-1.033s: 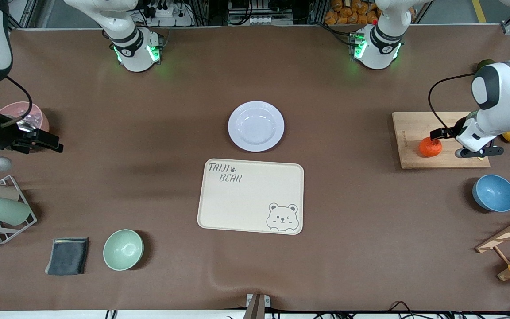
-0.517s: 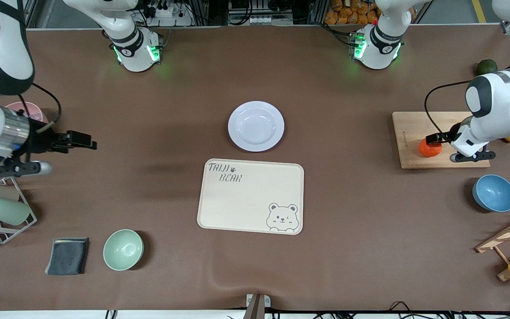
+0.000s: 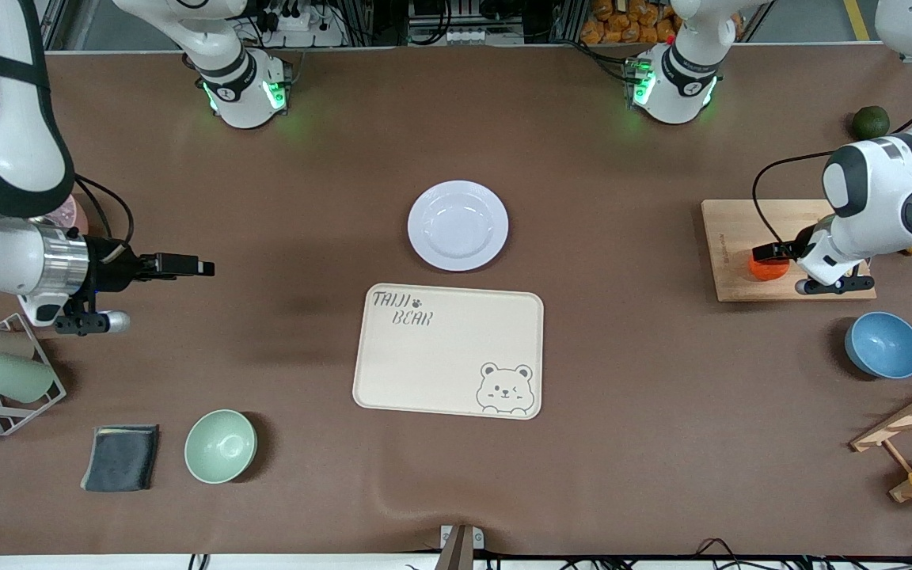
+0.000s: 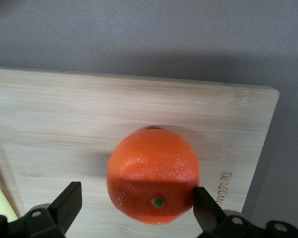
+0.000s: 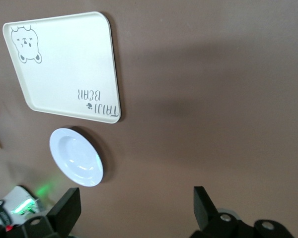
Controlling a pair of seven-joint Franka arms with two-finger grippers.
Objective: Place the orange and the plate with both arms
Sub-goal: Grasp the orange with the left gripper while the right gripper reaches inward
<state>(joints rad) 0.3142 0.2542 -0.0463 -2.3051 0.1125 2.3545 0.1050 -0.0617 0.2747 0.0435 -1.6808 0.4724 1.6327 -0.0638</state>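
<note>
So nothing's placed yet: my left gripper (image 4: 134, 203) straddles the orange (image 4: 153, 173) unclenched, my right gripper (image 3: 187, 267) (empty, spread) is well short of the plate (image 3: 457, 225).

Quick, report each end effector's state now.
Left end effector: open, fingers straddling the orange on the cutting board.
Right end effector: open, holding nothing, above the table.

Plate (image 3: 457, 225) glossy; orange (image 4: 153, 176) pebbled skin; cutting board (image 4: 64, 129) pale wood; table cover (image 3: 622, 396) matt.
</note>
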